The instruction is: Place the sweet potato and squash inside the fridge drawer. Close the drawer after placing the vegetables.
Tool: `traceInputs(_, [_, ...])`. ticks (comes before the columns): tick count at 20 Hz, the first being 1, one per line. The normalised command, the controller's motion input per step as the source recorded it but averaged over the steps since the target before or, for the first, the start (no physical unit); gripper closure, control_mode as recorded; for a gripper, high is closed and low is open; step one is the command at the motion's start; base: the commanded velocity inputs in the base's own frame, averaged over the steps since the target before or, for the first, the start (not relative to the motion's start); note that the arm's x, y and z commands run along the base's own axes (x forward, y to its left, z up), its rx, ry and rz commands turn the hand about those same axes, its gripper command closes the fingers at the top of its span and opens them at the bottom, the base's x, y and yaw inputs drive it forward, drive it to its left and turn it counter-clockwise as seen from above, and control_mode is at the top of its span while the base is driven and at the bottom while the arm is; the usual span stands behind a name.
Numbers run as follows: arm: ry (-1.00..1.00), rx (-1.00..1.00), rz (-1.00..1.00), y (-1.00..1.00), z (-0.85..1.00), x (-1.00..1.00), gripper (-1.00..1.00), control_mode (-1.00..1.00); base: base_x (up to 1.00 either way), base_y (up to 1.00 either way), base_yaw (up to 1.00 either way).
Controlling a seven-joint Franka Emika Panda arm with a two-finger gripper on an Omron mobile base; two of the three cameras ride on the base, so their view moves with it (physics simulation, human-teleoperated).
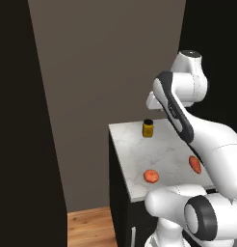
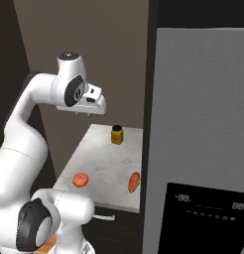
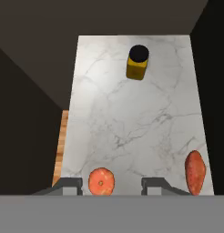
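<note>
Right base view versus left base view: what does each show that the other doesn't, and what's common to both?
Right base view alone: the grey fridge door, shut, with a dark display panel low on it, standing right beside the counter.

Left base view: more of the wooden floor left of the counter.

Both: the marble counter, the yellow jar with a black lid at its back, the round orange vegetable, the long reddish vegetable, and the white arm.
</note>
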Motion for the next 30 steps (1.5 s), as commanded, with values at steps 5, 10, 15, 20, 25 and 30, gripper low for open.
traceInputs(5, [-0.02, 0.0, 0.0, -0.06, -0.14, -0.38, -1.0, -1.0, 0.0, 0.0, 0.0])
traceInputs(10, [-0.03, 0.0, -0.03, 0.0, -0.76, -0.94, -1.0, -1.0, 0.0, 0.0, 0.0])
traceInputs(15, [0.07, 0.0, -0.02, 0.04, -0.98, -0.71, -1.0, -1.0, 0.0, 0.0, 0.0])
traceInputs(20, [0.17, -0.02, 0.0, 0.09, -1.0, -0.25, -1.0, -1.0, 0.0, 0.0, 0.0])
traceInputs(25, [0.1, 0.0, 0.0, 0.04, -0.86, -0.07, -1.0, -1.0, 0.0, 0.0, 0.0])
traceInputs(30, [0.01, 0.0, 0.0, 0.01, -0.47, -0.02, -1.0, -1.0, 0.0, 0.0, 0.0])
